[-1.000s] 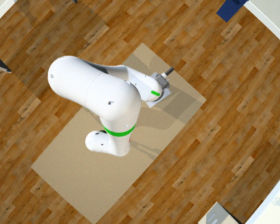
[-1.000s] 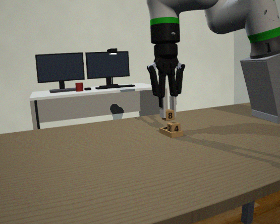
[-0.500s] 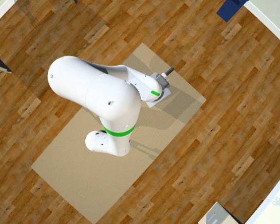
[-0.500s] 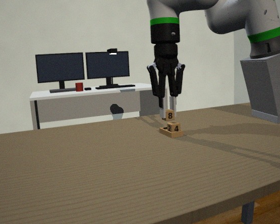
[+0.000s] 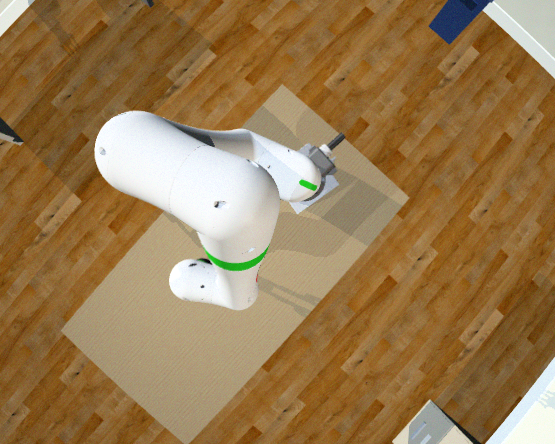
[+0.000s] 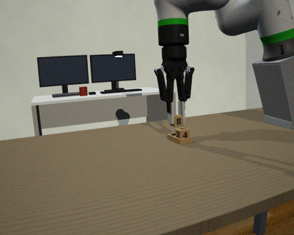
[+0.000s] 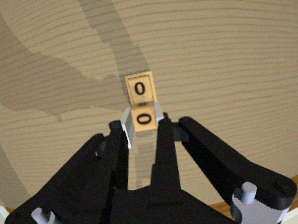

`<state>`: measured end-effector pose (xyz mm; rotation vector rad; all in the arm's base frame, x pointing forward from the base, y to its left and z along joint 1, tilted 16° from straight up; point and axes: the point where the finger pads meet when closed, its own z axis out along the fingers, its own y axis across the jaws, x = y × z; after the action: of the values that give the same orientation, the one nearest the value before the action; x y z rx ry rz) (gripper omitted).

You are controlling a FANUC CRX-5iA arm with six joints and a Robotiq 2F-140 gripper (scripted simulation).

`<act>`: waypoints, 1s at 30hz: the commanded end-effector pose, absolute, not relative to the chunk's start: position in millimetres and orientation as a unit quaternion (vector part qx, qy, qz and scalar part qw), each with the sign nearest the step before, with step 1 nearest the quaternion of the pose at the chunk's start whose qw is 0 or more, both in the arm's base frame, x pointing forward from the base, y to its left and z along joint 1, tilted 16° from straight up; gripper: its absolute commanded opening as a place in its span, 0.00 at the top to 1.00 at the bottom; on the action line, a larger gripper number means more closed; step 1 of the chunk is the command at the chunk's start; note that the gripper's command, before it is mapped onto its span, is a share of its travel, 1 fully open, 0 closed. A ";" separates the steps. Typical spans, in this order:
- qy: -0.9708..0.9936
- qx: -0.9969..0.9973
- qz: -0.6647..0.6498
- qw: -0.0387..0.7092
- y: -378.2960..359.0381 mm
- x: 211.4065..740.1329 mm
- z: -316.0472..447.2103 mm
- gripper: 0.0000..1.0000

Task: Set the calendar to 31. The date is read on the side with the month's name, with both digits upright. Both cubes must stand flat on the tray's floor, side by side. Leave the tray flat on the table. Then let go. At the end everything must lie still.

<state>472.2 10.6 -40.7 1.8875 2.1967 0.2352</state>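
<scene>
My gripper [image 6: 176,119] [image 7: 144,113] points down and is shut on a wooden cube [image 6: 178,121] [image 7: 144,119]. The held cube shows 8 towards the exterior camera and a 0 on top, turned sideways in the wrist view. It hangs a little above the small wooden tray [image 6: 174,139], clear of the other cube. That second cube [image 6: 185,134] [image 7: 140,89] sits in the tray's right part in the exterior view. It shows 2 and 4 on its sides and 0 on top. The tray's left part looks open there. The month's name is not readable. The arm hides the cubes in the top view.
The tray stands on the wooden table [image 5: 146,340] [image 6: 96,180]. The arm's grey pedestal [image 6: 270,92] stands at the right in the exterior view. A desk [image 6: 93,106] with two monitors and a red cup [image 6: 83,91] is in the background.
</scene>
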 end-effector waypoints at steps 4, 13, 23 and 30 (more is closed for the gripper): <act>0.751 0.645 0.080 0.118 10.7 472.3 -40.6 0.83; 0.751 0.645 0.080 0.118 10.6 472.5 -41.3 0.83; 0.751 0.645 0.080 0.118 10.5 474.0 -46.3 0.83; 0.751 0.645 0.080 0.118 10.3 475.2 -50.3 0.83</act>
<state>474.5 10.4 -48.8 1.8876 2.1968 0.2352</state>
